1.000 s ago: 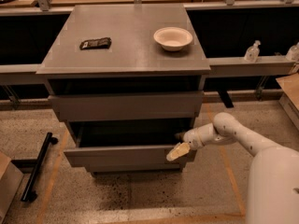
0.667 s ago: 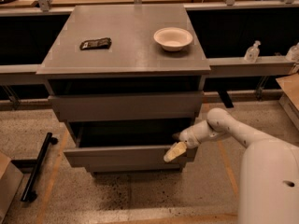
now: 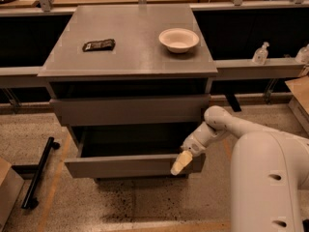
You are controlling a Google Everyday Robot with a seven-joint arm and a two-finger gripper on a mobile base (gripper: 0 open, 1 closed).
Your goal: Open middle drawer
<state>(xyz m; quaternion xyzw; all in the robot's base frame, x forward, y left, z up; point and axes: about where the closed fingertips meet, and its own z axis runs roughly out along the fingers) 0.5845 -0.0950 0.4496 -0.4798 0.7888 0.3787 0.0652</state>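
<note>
The middle drawer point(image 3: 125, 166) is a grey, handleless slab front, second from the top of the grey cabinet point(image 3: 130, 57). It stands pulled out towards me, and its dark shallow box point(image 3: 130, 141) shows behind the front. My gripper point(image 3: 181, 163), with cream tips, is at the right end of that front's top edge, touching it. The white arm point(image 3: 227, 124) reaches in from the right. The uppermost front point(image 3: 130, 111) is closed. The lowest front is hidden under the pulled-out drawer.
A white bowl point(image 3: 178, 39) and a dark flat packet point(image 3: 99, 45) lie on the cabinet top. A black bar on castors point(image 3: 38, 170) lies on the floor at left, by a cardboard box point(image 3: 7, 190). A sanitiser bottle point(image 3: 260, 53) stands on the right ledge.
The gripper has shifted slightly towards me along with the drawer front. The arm's elbow has moved left. The drawer is a little further out.
</note>
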